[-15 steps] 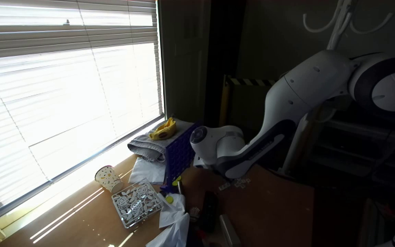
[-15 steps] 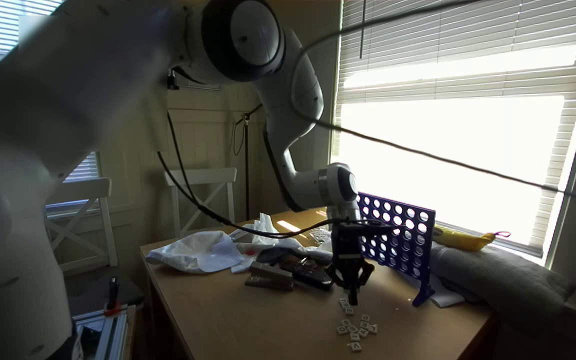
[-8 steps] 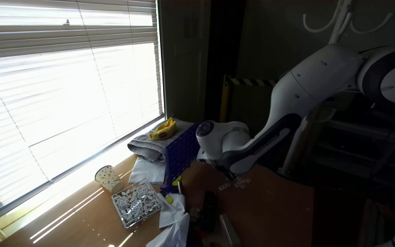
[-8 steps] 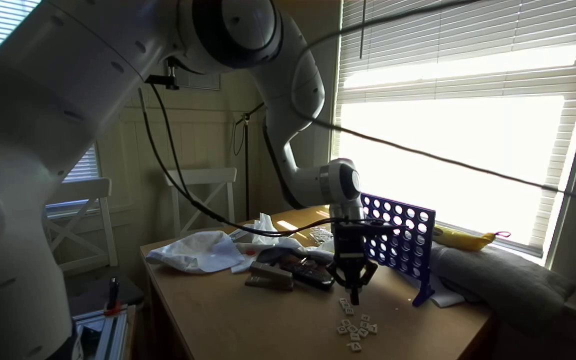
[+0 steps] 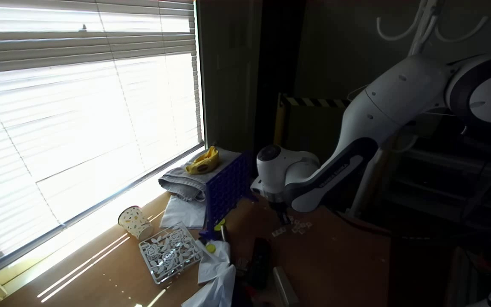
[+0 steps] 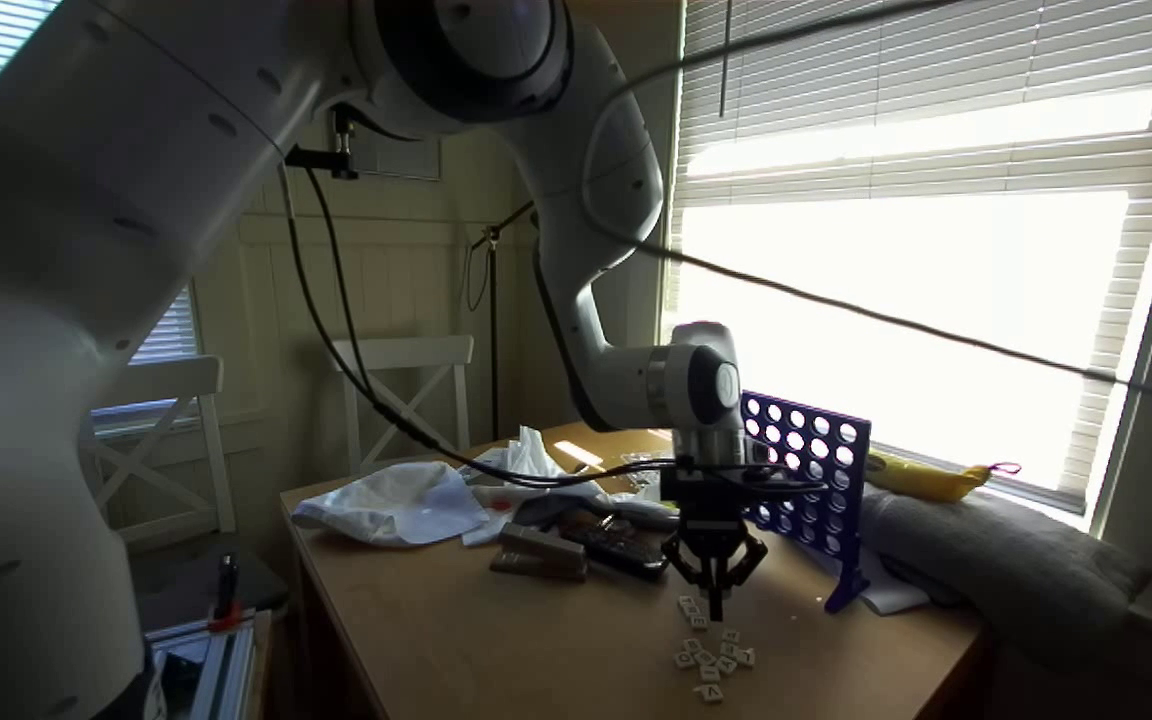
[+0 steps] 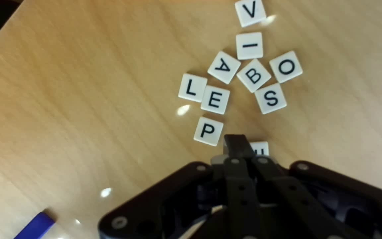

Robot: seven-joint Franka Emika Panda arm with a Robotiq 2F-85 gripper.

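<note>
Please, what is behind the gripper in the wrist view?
A white letter tile is partly visible behind the gripper; its remainder is covered, and more could be hidden there.

Homelike setting: chairs (image 6: 406,352), window blinds (image 6: 916,182)

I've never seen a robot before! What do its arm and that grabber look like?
The arm is whitish and smooth, with rounded segments, dark rings at some joints, and a dark panel lettered FRANKA EMIKA. Black cables loop alongside it. The gripper is black, with angular hinged links, slim blocky fingers and, seen in the wrist view, pale round screw heads.
</note>
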